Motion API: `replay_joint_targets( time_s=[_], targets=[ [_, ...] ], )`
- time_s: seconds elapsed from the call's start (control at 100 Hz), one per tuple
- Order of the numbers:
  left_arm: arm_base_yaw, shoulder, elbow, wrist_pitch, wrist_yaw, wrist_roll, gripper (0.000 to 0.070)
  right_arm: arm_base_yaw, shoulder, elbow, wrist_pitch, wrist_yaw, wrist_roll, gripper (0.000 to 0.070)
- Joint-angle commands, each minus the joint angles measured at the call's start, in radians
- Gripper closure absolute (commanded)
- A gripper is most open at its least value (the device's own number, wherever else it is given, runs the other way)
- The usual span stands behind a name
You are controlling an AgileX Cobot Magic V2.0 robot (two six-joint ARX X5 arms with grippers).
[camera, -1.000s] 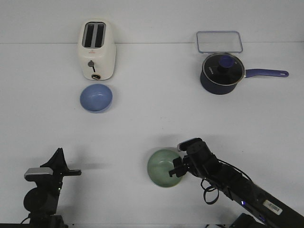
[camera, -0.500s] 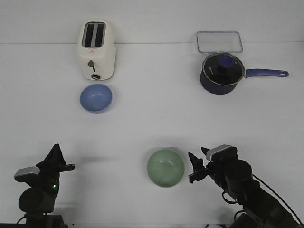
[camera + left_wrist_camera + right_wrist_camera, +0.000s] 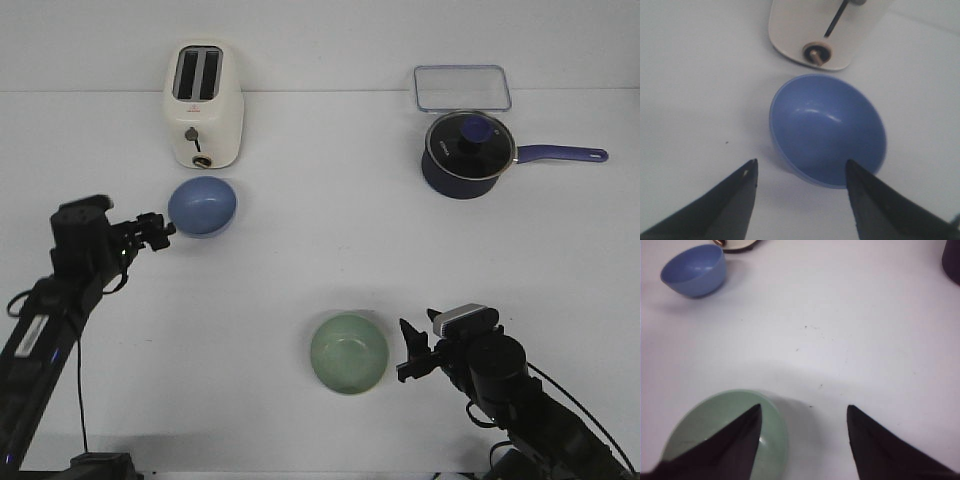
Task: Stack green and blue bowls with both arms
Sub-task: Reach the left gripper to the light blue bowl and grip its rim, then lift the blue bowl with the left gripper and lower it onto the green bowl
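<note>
Reaching up from the lower left, my left gripper [image 3: 160, 230] now hangs open beside the blue bowl [image 3: 203, 206], ready to grasp, while my right gripper [image 3: 410, 352] waits open by the green bowl [image 3: 348, 353].

White table [image 3: 320, 260] with bowls, toaster, saucepan

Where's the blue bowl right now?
In the front view the blue bowl sits on the left side of the table, just in front of the white toaster, with the left gripper open beside its left rim.
</note>
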Motion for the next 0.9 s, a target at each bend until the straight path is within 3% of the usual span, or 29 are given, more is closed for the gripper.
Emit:
replay_joint_targets(
  time_s=[0.0, 0.21, 0.48, 0.53, 0.61, 0.89],
  targets=[
    [0.001, 0.161, 0.120, -0.045, -0.001, 0.031, 0.0347, 0.008, 0.006, 0.011, 0.019, 0.003, -0.007, 0.0342],
    [0.002, 0.455, 0.314, -0.099, -0.001, 0.023, 0.0348, 0.008, 0.006, 0.011, 0.023, 0.003, -0.007, 0.0342],
    [0.002, 0.592, 0.350, -0.084, -0.002, 0.023, 0.0368, 0.008, 0.006, 0.011, 0.024, 0.004, -0.006, 0.0342],
    [0.002, 0.595, 0.350, -0.084, -0.006, 0.023, 0.0434, 0.008, 0.006, 0.011, 0.024, 0.004, -0.006, 0.0342],
    [0.002, 0.595, 0.350, -0.077, -0.009, 0.025, 0.0696, 0.008, 0.006, 0.011, 0.024, 0.004, -0.005, 0.0342],
    [-0.006, 0.516, 0.351, -0.101, 0.021, 0.034, 0.0690, 0.008, 0.005, 0.011, 0.024, 0.004, -0.006, 0.0342]
  ],
)
